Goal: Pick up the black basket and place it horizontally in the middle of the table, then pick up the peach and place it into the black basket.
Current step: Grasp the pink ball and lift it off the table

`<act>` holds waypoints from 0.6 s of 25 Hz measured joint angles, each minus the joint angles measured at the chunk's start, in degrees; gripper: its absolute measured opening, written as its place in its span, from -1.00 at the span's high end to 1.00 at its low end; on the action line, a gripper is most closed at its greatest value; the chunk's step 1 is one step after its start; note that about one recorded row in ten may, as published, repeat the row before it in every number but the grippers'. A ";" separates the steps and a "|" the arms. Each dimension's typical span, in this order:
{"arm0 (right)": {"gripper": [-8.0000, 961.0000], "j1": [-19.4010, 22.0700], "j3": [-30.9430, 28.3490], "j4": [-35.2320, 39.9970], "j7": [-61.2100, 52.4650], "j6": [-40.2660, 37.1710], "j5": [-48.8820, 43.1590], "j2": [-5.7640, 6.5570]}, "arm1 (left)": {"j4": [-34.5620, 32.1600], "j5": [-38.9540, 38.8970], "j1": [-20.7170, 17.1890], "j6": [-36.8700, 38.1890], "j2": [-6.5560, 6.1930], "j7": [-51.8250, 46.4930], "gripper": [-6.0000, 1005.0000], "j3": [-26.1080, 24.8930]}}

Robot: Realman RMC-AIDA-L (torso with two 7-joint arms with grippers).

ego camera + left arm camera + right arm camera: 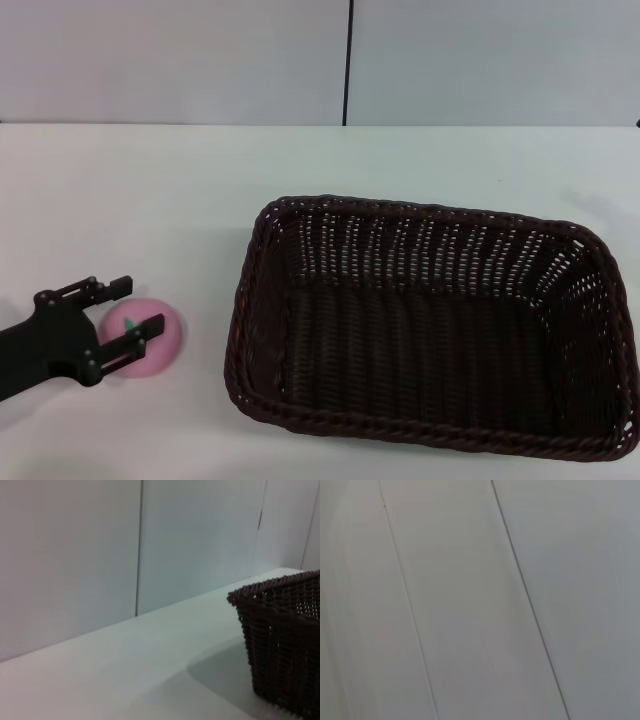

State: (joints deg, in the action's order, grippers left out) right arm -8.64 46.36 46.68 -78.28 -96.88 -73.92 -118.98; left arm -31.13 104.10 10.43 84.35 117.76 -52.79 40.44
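Already the basket [430, 325] lies lengthwise on the table [150, 190], ready to receive the peach [143, 338]; the left end effector [132, 315] straddles the peach, fingers spread, apparently poised to grip it.

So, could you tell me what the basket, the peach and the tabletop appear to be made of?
The black basket looks like woven wicker or a plastic imitation: very dark strands, braided rim, openwork sides with light showing through. The peach, between the open fingers of the left gripper, looks like smooth matte pink plastic or foam, probably a toy. The table looks like plain white laminate, faintly glossy.
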 joint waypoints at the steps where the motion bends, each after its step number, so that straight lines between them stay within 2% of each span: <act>1: -0.29 -0.10 -0.19 -0.49 0.15 -0.06 0.01 0.05 | -0.16 0.23 -0.21 -0.13 -0.01 0.06 -0.61 0.05; 4: -0.29 -0.28 -0.86 -1.76 0.74 -0.13 0.01 0.12 | -0.57 1.94 -0.36 -0.29 0.01 0.03 -0.15 -0.08; 9: -0.29 -0.29 -1.03 -2.30 1.11 -0.12 0.01 0.14 | -1.13 2.54 -0.43 -0.18 0.10 0.50 0.14 -0.19; 15: -0.29 -0.63 -2.83 -5.95 3.96 -0.41 0.08 0.14 | -1.36 1.32 -0.39 1.39 0.24 0.95 0.35 -1.45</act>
State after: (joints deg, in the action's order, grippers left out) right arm -9.27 43.53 40.73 -74.32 -97.29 -73.84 -118.84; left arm -32.49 105.42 10.05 85.75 118.00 -51.84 38.99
